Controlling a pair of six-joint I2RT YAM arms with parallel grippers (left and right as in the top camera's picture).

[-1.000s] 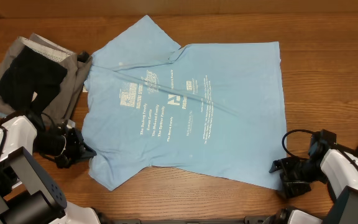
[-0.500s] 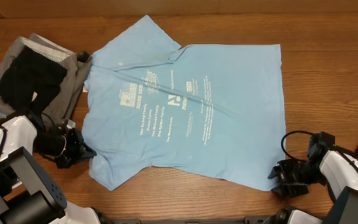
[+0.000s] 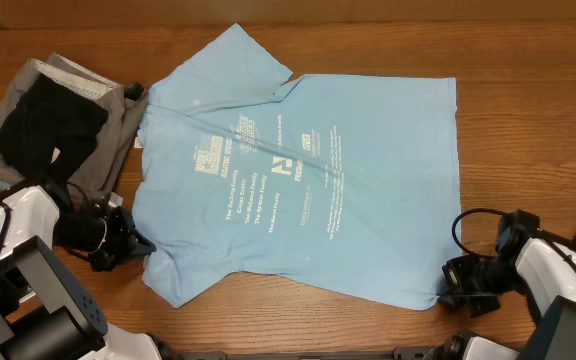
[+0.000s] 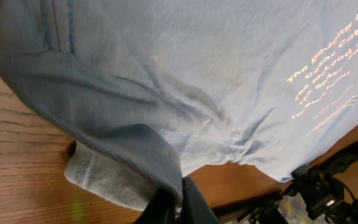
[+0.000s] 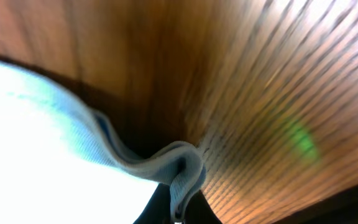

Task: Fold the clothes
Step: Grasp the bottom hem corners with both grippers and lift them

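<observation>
While left end effector (image 3: 136,243) and right end effector (image 3: 448,286) clamp blue T-shirt (image 3: 368,230), lettering (image 3: 258,190) (unreadable)

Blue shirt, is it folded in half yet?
No, the blue shirt lies spread open and flat on the table.

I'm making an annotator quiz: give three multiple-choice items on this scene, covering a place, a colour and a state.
1. Where is the pile of grey and black garments? A) at the T-shirt's left B) on the T-shirt C) at its right
2. The T-shirt is: A) red B) light blue C) green
3. The right gripper is: A) open B) shut on the T-shirt's corner C) out of view
Answers: 1 A, overhead shows it off the shirt's left edge; 2 B, the cloth is plainly light blue; 3 B, the right wrist view shows hem pinched.
</observation>
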